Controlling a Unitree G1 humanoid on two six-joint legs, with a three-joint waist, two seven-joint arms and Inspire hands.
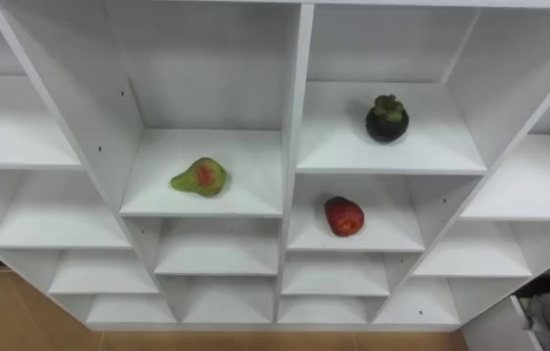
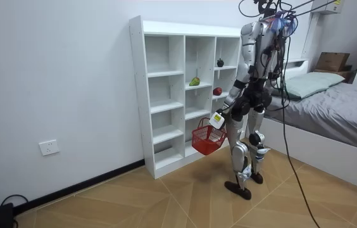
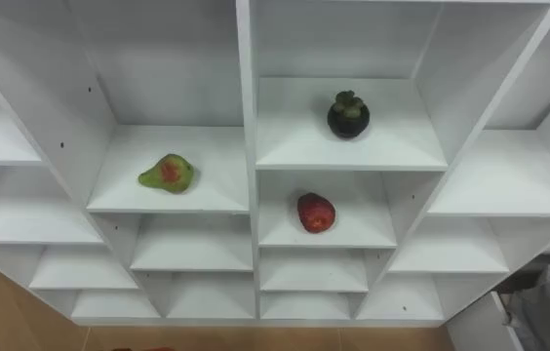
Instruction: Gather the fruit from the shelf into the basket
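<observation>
White closet (image 1: 294, 117) w/ open cubbies, green pear-shaped fruit (image 1: 199, 176) w/ red blotch in centre-left cubby, dark mangosteen (image 1: 387, 118) w/ green cap one col. right & higher, red fruit (image 1: 343, 215) in cubby below it, robot standing before closet, left hand (image 2: 217, 120) curled round handle of red basket (image 2: 206, 140), bed (image 2: 349, 107) behind.

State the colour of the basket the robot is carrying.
The basket is red; the room view shows it best.
</observation>
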